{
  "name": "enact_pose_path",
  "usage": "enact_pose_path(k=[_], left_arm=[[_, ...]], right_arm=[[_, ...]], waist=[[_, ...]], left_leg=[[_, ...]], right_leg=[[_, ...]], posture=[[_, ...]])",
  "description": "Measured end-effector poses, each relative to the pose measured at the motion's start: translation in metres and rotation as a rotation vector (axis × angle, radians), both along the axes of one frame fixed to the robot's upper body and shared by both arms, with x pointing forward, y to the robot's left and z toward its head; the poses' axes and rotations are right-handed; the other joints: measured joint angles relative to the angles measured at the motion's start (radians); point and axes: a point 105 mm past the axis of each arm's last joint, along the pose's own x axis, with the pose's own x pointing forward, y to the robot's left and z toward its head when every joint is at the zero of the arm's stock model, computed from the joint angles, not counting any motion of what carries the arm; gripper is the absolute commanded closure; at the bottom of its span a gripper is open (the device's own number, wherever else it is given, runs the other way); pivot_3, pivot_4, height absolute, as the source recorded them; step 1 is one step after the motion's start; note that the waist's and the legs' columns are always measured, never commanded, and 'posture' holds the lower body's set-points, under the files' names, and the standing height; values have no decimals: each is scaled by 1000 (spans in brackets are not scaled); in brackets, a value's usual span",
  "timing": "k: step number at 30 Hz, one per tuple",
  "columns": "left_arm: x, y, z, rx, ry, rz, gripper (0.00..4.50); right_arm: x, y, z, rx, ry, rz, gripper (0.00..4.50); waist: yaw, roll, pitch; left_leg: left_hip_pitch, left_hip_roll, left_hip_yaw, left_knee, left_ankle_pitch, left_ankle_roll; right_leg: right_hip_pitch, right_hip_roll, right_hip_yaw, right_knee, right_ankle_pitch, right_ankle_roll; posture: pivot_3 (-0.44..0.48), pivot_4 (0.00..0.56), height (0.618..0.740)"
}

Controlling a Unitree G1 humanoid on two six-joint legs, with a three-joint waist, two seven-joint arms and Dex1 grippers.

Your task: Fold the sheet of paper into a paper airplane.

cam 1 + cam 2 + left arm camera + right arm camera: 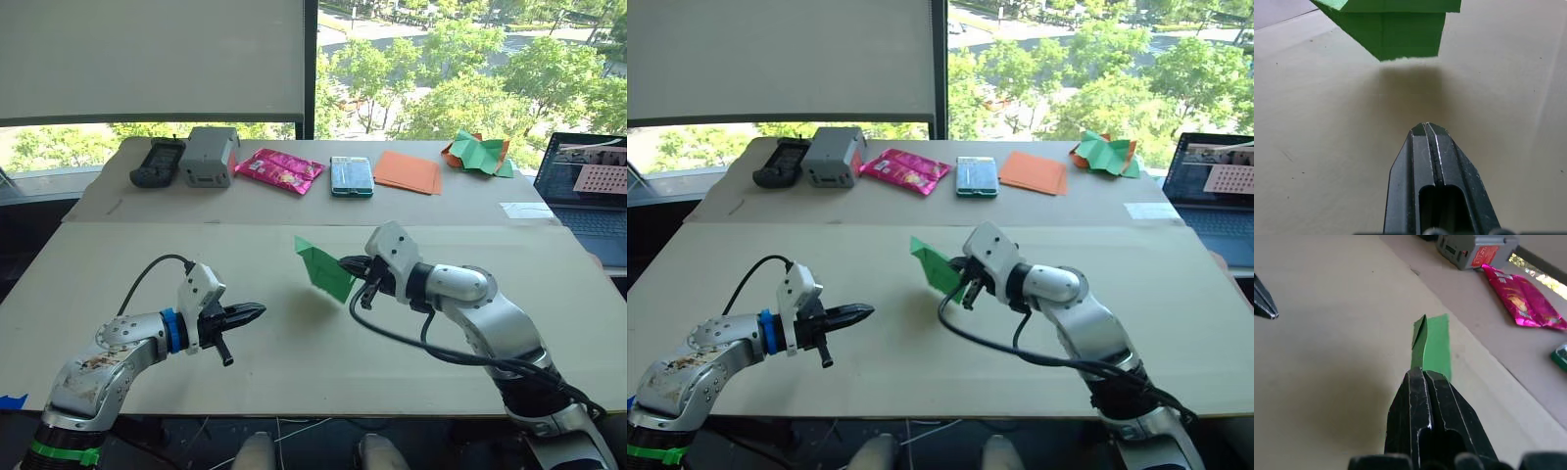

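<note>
in the left eye view, the right gripper [353,265] is pinching the paper airplane [324,268] by one edge and holding it in the air above the middle of the pale surface [294,362]. the left gripper [257,309] is hovering low over the surface, well apart from the paper, with its fingers pressed together on nothing. along the far side of the surface, a grey box [209,155], a pink packet [279,169], flat orange sheets [408,171] and a crumpled green-and-orange heap [477,154] are lying in a row.

in the left wrist view, the two black fingers [1420,166] are meeting at their tips, and the green paper is hanging beyond them over its shadow.

in the right wrist view, the gripper's fingers are clamping the folded green wedge, which is sticking out past the tips.
</note>
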Motion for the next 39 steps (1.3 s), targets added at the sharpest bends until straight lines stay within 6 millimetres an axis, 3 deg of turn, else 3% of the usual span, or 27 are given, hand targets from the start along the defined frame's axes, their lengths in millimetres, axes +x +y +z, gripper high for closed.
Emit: enact_pose_path(k=[4, 7, 12, 16, 24, 33, 39], left_arm=[[0, 0, 0, -1, -1, 0, 4500], [0, 0, 0, -1, -1, 1, 4500], [0, -1, 0, -1, 3, 3, 4500], [0, -1, 1, -4, 8, 3, 4500], [2, -2, 4, 0, 4, 5, 4500], [3, -2, 5, 2, 0, 3, 4500], [6, -5, 10, -4, -19, -2, 4500]], right_arm=[[-8, 14, -1, -269, -411, 99, 4454], [-11, 15, -20, -436, -616, 167, 4454], [-27, 12, -77, -557, -617, 311, 4454], [-32, 8, -96, -576, -533, 347, 4454], [-33, 8, -87, -444, -379, 304, 1860], [-32, 26, -31, -96, -143, 219, 1860], [-26, 30, -42, 15, 113, 126, 3701]], waist=[[0, 0, 0], [1, -1, -1], [0, -2, 0], [-2, -3, 0], [0, -3, 1], [-1, -3, 0], [6, -3, 0]], left_leg=[[1, 0, 0, 0, 0, 0], [2, 0, 0, 0, 0, 0], [4, 0, 0, 2, 0, 0], [9, 0, 0, 2, 0, 0], [11, 0, 0, 1, 5, 8], [12, 0, 0, 1, 5, 7], [11, 0, 0, 1, 1, 0]], right_leg=[[0, 0, 0, 0, 0, 0], [1, 0, 0, 0, 0, 0], [7, 0, 0, 0, 0, 0], [12, 0, 1, 0, 0, 0], [14, 0, 1, 1, 0, 0], [14, 0, 1, 3, 0, 0], [13, 0, 1, 3, 0, 0]], posture=[[0, 150, 706], [0, 150, 706], [0, 150, 706], [0, 150, 706], [0, 150, 706], [0, 150, 706], [0, 150, 706]])
